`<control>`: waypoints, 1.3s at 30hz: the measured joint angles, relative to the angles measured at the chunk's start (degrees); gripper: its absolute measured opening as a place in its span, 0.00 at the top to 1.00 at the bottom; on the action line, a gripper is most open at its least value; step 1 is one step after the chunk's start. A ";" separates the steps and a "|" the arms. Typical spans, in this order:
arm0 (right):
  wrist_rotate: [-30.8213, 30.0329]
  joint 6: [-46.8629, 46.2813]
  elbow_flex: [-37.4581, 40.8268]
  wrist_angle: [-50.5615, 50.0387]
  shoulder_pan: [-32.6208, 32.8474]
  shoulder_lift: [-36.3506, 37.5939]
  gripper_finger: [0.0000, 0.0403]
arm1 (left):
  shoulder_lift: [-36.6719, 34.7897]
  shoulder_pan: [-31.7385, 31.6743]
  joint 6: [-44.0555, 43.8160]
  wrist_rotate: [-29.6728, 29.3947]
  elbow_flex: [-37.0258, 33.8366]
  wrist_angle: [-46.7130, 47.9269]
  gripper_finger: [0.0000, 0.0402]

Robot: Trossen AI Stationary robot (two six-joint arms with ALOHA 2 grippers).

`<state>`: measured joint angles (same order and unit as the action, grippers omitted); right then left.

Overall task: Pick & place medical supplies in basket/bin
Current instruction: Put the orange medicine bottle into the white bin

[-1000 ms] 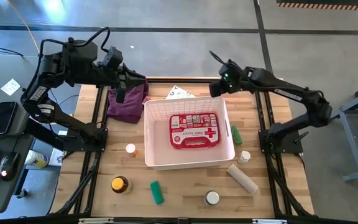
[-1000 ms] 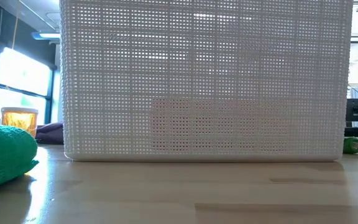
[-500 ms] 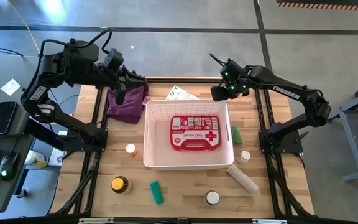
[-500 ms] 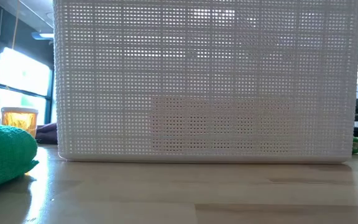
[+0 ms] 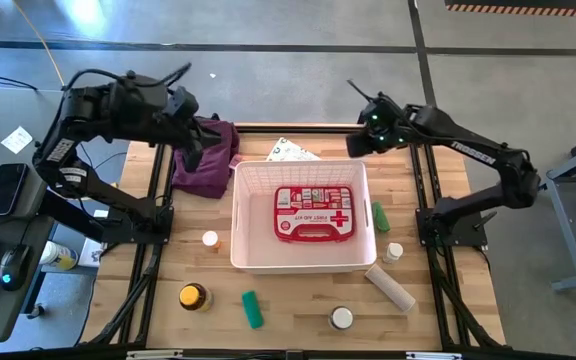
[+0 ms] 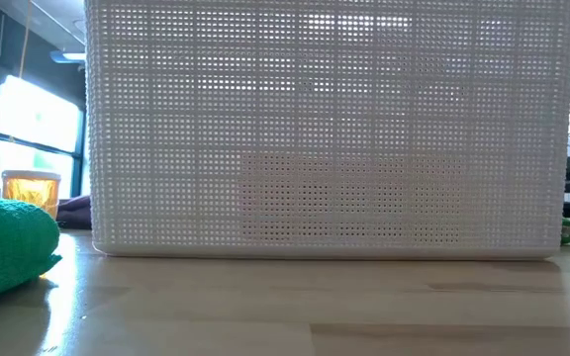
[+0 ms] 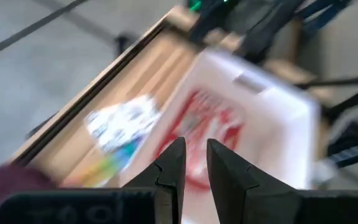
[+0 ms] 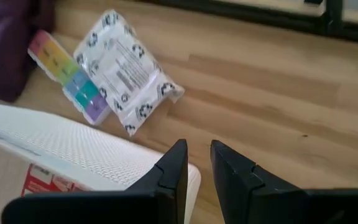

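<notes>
One item's home so far: the red first-aid pouch w/ red cross on a white label [image 5: 311, 212] lies flat in the white slotted plastic basket [image 5: 249, 255], mid-table. Nothing else shows inside.

Everything else is out on the wooden tabletop [image 5: 298, 298]. Amber bottle [image 5: 193, 297] near the front on the left arm's side, small white-capped bottle [image 5: 210, 239] just beside the basket's wall on that side. Green tube [image 5: 253, 309] lies in front of the basket, white round cap [image 5: 341, 318] close by. On the right arm's side: beige roll [image 5: 390, 287], another small white-capped bottle [image 5: 395, 251], a green item [image 5: 380, 215] touching or just off the basket wall, can't tell which. Behind the basket, white printed packet [image 8: 123, 68] overlaps one end of the rainbow pill organizer [image 8: 70, 76], next to the purple cloth [image 5: 205, 158].

Left gripper [image 7: 191, 163] hovers over the cloth area, claw nearly closed, narrow gap, nothing in it. Right gripper [image 8: 194, 163] hangs above the basket's back corner, same: fingers close together, empty.

My read: early going, one in, approx. eight left. Packet and organizer look the closest picks for either arm.
</notes>
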<state>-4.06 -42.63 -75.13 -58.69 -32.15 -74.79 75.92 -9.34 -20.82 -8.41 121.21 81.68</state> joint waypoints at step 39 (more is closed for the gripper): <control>-5.50 7.12 0.00 -3.28 18.00 16.59 0.57 | -10.20 0.63 1.16 11.70 -51.25 8.05 0.01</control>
<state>-9.56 -35.51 -75.13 -61.97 -14.15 -58.19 65.72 -8.71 -19.66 3.29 69.95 89.73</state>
